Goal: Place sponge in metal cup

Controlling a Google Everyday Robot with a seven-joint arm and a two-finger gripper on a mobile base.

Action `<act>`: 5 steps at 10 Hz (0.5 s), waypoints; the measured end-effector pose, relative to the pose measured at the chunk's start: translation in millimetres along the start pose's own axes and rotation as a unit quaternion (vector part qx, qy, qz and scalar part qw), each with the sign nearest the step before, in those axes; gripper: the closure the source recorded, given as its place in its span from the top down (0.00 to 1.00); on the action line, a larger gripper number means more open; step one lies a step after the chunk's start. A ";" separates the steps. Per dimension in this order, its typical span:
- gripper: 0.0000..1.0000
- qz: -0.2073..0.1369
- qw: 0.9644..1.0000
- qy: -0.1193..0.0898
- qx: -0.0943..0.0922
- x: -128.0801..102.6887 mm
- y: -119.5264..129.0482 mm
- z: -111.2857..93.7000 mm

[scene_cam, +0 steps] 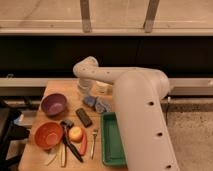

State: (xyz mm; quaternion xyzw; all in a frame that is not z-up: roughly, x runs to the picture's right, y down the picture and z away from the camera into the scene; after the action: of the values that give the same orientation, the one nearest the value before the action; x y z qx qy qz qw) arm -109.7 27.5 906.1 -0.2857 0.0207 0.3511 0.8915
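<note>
Camera view is looking down on a wooden bench (50, 91). At its left side a purple bowl (54, 104) is sitting toward the back. An orange bowl (48, 135) is sitting nearer the front, almost touching it. Just right of the orange bowl a dark-handled utensil (70, 141) is lying at a slant, and an apple (76, 133) is resting against it. A fork (94, 143) is lying a little further right. Behind the apple a dark remote-like bar (84, 117) is lying tilted.

The gripper (85, 94) is reaching down at the back middle of the bench, right over the sponge (90, 102), and its fingers are standing closed. Whether they are actually pinching the sponge cannot be told. The sponge is lying just behind the dark bar, with a pale blue-grey cloth (104, 106) touching its right side.

A cream-white container (103, 88) is standing behind the cloth. A green tray (105, 145) is sitting in front of the cloth, and the big white arm (140, 110) is covering its right side and filling the right of the scene.
</note>
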 end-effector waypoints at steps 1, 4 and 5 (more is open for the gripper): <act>0.13 0.003 1.000 -0.006 0.003 3.0 -1.1 -6.6; 0.13 0.022 0.999 -0.034 0.020 15.4 -12.5 -45.1; 0.13 0.033 0.998 -0.043 0.027 20.8 -19.1 -59.6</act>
State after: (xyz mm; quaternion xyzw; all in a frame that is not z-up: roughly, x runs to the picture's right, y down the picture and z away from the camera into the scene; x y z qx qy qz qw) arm -72.2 -2.2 860.8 -0.2451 0.0009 0.3912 0.8870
